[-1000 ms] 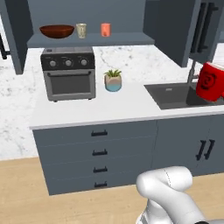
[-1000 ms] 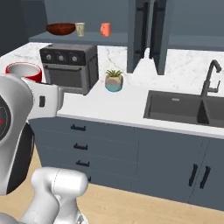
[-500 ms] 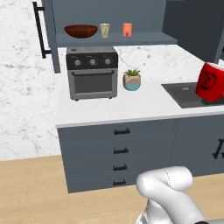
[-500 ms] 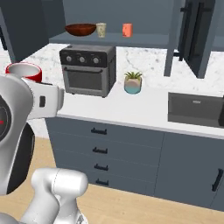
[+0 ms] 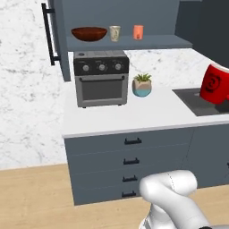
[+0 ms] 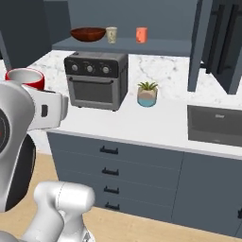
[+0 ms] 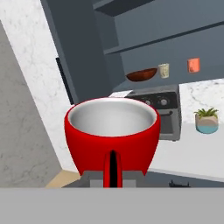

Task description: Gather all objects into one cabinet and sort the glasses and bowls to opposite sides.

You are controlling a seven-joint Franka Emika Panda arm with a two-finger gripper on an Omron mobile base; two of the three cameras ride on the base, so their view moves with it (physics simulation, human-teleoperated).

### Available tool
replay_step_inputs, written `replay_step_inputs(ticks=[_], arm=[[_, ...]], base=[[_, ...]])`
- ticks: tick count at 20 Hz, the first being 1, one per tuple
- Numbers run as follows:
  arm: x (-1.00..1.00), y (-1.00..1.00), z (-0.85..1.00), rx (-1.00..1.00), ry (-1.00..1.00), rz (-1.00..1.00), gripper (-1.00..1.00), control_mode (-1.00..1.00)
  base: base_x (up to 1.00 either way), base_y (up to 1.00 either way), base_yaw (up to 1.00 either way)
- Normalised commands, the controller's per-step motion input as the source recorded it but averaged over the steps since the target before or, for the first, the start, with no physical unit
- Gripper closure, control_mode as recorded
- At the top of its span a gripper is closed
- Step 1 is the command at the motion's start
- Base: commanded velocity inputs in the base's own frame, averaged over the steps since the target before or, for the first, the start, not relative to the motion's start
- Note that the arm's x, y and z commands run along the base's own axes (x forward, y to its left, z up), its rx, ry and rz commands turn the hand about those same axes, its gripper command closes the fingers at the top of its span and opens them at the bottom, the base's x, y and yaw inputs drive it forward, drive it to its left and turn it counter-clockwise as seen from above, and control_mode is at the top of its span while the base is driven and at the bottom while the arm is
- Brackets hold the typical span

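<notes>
A glossy red cup (image 7: 112,135) sits upright in my gripper (image 7: 113,176), which is shut on it; the fingertips are hidden under the cup. The same red cup (image 5: 217,83) hangs at the right edge of the left base view, above the counter. The slate-blue wall cabinet (image 5: 56,40) stands open. On its lower shelf (image 5: 147,43) a wide reddish-brown bowl (image 5: 89,33) sits at the left. A beige cup (image 5: 115,33) and a coral-orange cup (image 5: 138,31) stand to its right. From the hand, the bowl (image 7: 141,75) and both cups show far ahead.
A grey toaster oven (image 5: 100,78) stands on the white counter (image 5: 134,116) under the shelf, with a potted plant (image 5: 142,85) beside it. A dark sink (image 6: 215,124) lies to the right. Drawers (image 5: 129,156) run below. Another cabinet door (image 6: 198,45) hangs open at the right.
The whole picture has slid to the right, so the base has driven left along the counter. The red cup stays in the shut gripper.
</notes>
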Motion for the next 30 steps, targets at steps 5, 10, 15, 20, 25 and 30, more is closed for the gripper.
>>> replay_step_inputs(ticks=[5, 10, 15, 20, 25, 30], arm=[[0.0, 0.0, 0.0, 0.0, 0.0, 0.0, 1.0, 1.0], [0.0, 0.0, 0.0, 0.0, 0.0, 0.0, 1.0, 1.0], [0.0, 0.0, 0.0, 0.0, 0.0, 0.0, 1.0, 1.0], [0.0, 0.0, 0.0, 0.0, 0.0, 0.0, 1.0, 1.0], [0.0, 0.0, 0.0, 0.0, 0.0, 0.0, 1.0, 1.0], [0.0, 0.0, 0.0, 0.0, 0.0, 0.0, 1.0, 1.0]], base=[[0.64, 0.11, -0.04], [0.21, 0.35, -0.03], [0.31, 0.2, -0.1], [0.55, 0.05, -0.12], [0.52, 0.08, -0.07], [0.31, 0.13, -0.01]])
